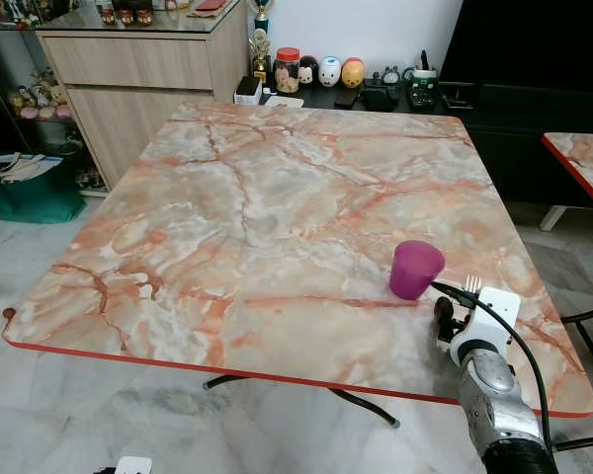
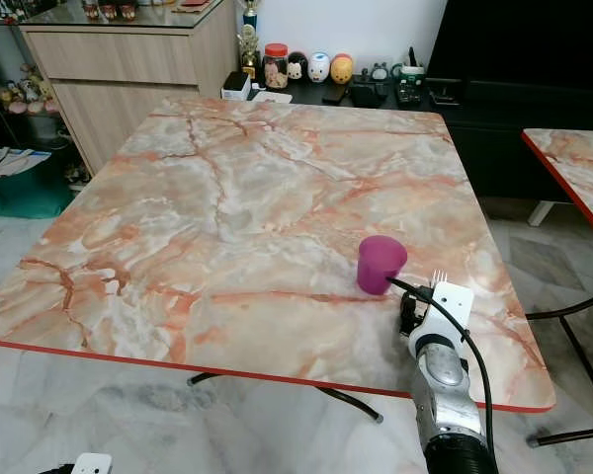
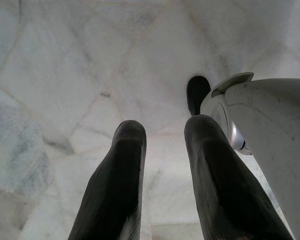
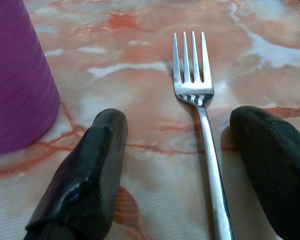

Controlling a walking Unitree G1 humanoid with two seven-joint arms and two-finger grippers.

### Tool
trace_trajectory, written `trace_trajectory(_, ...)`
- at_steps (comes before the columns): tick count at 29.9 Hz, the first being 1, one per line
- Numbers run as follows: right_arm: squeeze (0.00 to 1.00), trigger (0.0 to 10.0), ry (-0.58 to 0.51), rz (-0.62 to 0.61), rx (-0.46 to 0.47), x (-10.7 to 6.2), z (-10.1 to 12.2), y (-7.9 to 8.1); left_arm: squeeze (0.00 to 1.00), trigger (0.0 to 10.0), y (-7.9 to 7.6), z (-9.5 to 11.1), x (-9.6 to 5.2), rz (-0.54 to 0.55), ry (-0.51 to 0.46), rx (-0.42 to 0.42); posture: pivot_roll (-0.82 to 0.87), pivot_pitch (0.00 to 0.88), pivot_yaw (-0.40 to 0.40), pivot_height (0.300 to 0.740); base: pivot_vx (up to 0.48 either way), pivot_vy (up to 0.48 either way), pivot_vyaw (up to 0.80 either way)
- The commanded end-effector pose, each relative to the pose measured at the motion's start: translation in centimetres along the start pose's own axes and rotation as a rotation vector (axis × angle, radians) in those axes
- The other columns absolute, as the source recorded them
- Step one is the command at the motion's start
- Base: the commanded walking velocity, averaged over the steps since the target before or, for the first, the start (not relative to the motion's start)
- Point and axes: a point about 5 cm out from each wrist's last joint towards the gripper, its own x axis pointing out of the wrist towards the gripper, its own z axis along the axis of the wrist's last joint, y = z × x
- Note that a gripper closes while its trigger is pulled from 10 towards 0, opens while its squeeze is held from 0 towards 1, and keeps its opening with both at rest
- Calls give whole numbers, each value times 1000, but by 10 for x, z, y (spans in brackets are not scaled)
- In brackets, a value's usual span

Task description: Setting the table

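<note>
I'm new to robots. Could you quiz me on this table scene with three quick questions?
1. True or false: the fork lies flat on the table.
2. What is beside the right gripper? A) purple cup B) plate C) bowl
3. Fill in: the left gripper hangs over the marble ____.

Key: 1 true; 2 A; 3 floor.

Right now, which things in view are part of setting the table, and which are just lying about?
Part of the job:
purple cup on the marble table
fork lying flat between the open right pincer fingers
left pincer, idle over the floor

Lying about:
jar and figurines on the far shelf
green bin
second table
</note>
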Motion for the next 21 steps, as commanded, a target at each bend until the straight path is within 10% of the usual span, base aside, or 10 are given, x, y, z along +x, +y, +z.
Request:
trace_trajectory(1, 0, 10000, 36, -9, -29, 0, -4, -2, 0, 10000, -1, -2, 0, -1, 16, 10, 58, 0, -30, 715, 0, 0, 0)
trace_trajectory(15, 0, 10000, 157, -64, -28, -1, -21, -15, 0, 10000, -2, -2, 0, -2, 19, 3, 56, 0, -34, 715, 0, 0, 0)
trace_trajectory(16, 0, 0, 155, -65, -23, -1, -21, -15, 0, 10000, -2, -2, 0, -2, 19, 3, 58, 0, -36, 715, 0, 0, 0)
trace_trajectory(21, 0, 0, 156, -63, -26, -1, -21, -15, 0, 10000, -2, -3, 0, -3, 20, 2, 64, 0, -39, 715, 0, 0, 0)
